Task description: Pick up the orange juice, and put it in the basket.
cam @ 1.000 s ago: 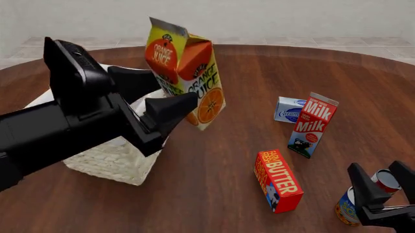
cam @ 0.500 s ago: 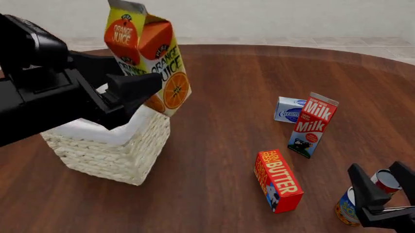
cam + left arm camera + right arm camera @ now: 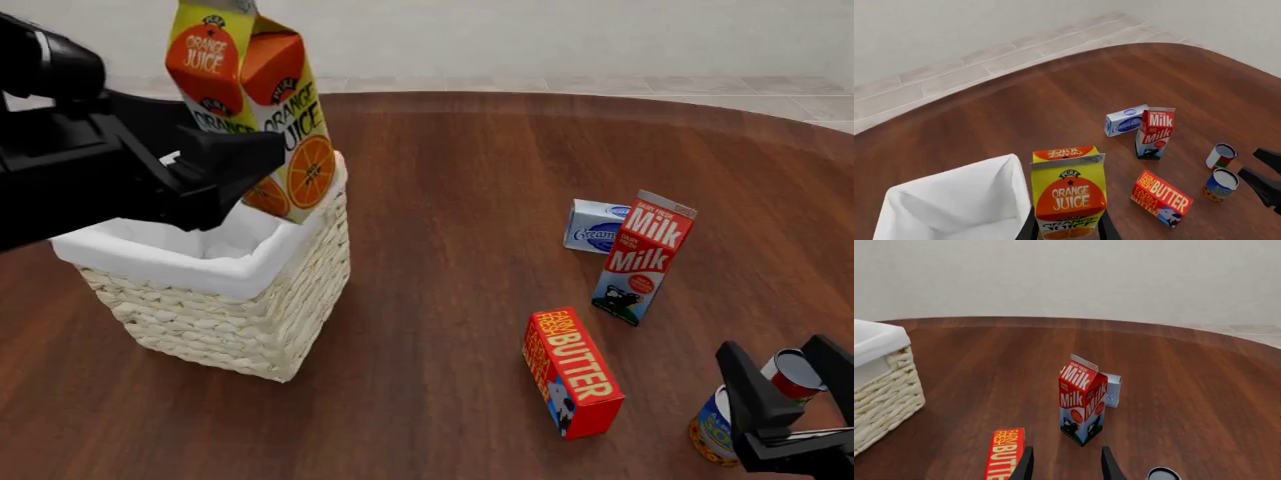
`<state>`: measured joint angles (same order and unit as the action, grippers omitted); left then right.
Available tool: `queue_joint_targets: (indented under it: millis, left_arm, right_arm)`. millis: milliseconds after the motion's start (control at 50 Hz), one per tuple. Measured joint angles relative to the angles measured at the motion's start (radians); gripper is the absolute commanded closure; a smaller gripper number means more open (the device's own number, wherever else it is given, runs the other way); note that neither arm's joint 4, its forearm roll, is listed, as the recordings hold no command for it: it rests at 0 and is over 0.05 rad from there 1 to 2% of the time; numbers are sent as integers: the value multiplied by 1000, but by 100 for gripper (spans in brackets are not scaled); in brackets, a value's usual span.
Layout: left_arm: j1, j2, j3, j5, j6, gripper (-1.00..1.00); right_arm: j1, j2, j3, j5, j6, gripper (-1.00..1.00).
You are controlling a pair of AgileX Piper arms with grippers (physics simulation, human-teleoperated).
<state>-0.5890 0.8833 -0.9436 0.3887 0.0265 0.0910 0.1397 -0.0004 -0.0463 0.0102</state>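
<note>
The orange juice [image 3: 247, 100] is a yellow and orange gable-top carton, held tilted in the air with my left gripper [image 3: 251, 158] shut on its lower half. It hangs over the far right corner of the basket [image 3: 227, 320], a cream wicker basket with a white cloth lining. The left wrist view shows the orange juice [image 3: 1069, 195] upright between the fingers, beside the basket's lining [image 3: 954, 200]. My right gripper [image 3: 779, 348] stands open at the near right of the table, holding nothing, and shows again as the right gripper [image 3: 1066, 466].
On the right half of the table stand a red and white milk carton [image 3: 641, 255], a small blue and white box [image 3: 597, 225], a red butter box [image 3: 574, 372] and two cans [image 3: 714, 428] right by the right gripper.
My left gripper has carried the orange juice up and to the left, from beside the basket to over its far right corner. The right arm has not moved.
</note>
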Motion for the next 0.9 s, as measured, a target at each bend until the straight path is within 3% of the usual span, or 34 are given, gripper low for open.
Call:
queue_joint_targets:
  millis: [420,900]
  left_arm:
    - [136,42,-48,74,86,100]
    - [282,163,-64,42,86,100]
  right_arm:
    - [4,7,0,0,-6,-100]
    - [13,30,0,-11,-12,-100]
